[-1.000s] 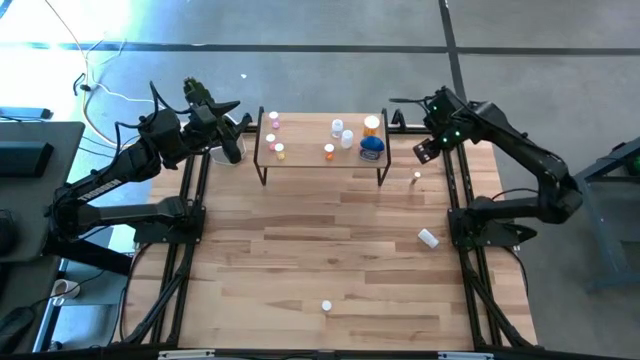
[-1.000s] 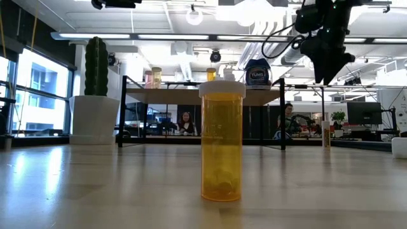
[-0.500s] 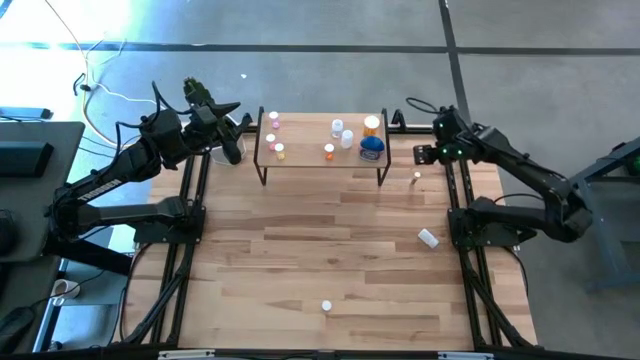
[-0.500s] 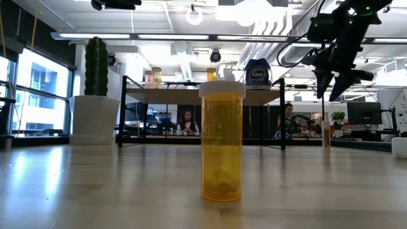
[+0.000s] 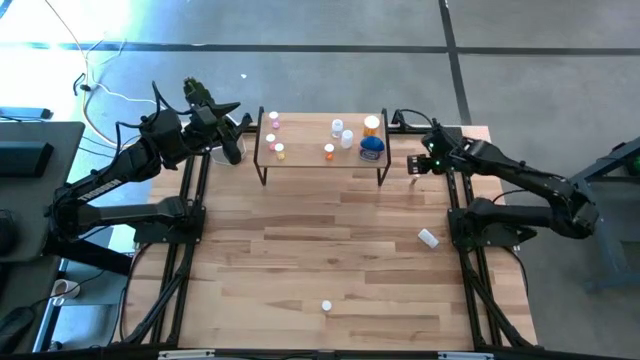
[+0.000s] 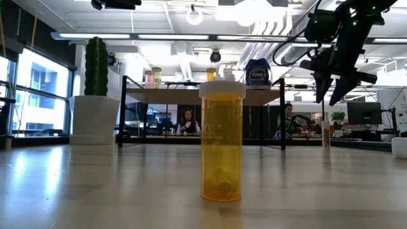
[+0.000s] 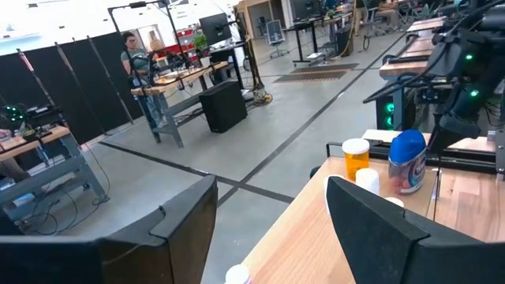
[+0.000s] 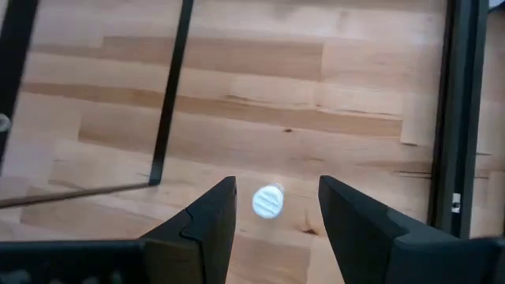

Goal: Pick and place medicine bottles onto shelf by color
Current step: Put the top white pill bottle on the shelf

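Observation:
The shelf [image 5: 320, 150] stands at the table's far middle and carries pink [image 5: 274, 120], orange [image 5: 372, 125], white [image 5: 347, 138] and blue [image 5: 371, 147] bottles. A tiny white-capped bottle [image 8: 268, 202] stands upright on the table just right of the shelf; it also shows in the low view [image 6: 326, 135]. My right gripper [image 6: 332, 86] hangs open above it, fingers pointing down, with the cap showing between the fingers in the right wrist view [image 8: 274, 183]. My left gripper [image 5: 232, 143] waits open and empty at the shelf's left end [image 7: 268, 205].
An orange bottle with a white cap [image 6: 221, 143] stands near the table's front edge [image 5: 326, 305]. A white bottle [image 5: 428, 238] lies on its side at the right. A cactus in a white pot [image 6: 95, 95] stands at the far left. The shelf's black legs [image 8: 170, 95] are close to my right gripper.
My right gripper has come down and a little toward the table's near-left, over the tiny bottle beside the shelf's right end. The bottle has stayed where it was.

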Available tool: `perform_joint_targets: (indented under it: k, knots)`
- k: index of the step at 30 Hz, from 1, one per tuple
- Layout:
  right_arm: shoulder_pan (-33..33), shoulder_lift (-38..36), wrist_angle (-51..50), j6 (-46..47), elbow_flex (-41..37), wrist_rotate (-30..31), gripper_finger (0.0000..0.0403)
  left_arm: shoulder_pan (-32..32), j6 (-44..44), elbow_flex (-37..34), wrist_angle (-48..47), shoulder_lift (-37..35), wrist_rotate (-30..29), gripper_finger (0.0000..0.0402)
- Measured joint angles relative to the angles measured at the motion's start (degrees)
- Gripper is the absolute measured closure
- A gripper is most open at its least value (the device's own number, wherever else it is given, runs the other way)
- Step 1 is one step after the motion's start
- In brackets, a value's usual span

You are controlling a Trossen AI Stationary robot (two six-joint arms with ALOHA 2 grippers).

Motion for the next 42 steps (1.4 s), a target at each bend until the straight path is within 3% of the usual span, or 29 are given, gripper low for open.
perform_joint_targets:
  k: [21, 32, 42]
  knots:
    - [10.4, 0.9, -1.1, 31.6, 0.0, 9.9, 0.0231, 0.0, -0.2, 0.0, 0.0, 0.0, 0.0, 0.0174]
    - [13.5, 8.4, -1.7, 39.5, 0.0, 11.6, 0.0231, 0.0, 1.6, 0.0, 0.0, 0.0, 0.0, 0.0174]
    - [13.6, 14.0, -0.2, 41.0, 0.1, 11.8, 0.0231, 0.0, 5.0, 0.0, 0.0, 0.0, 0.0, 0.0174]
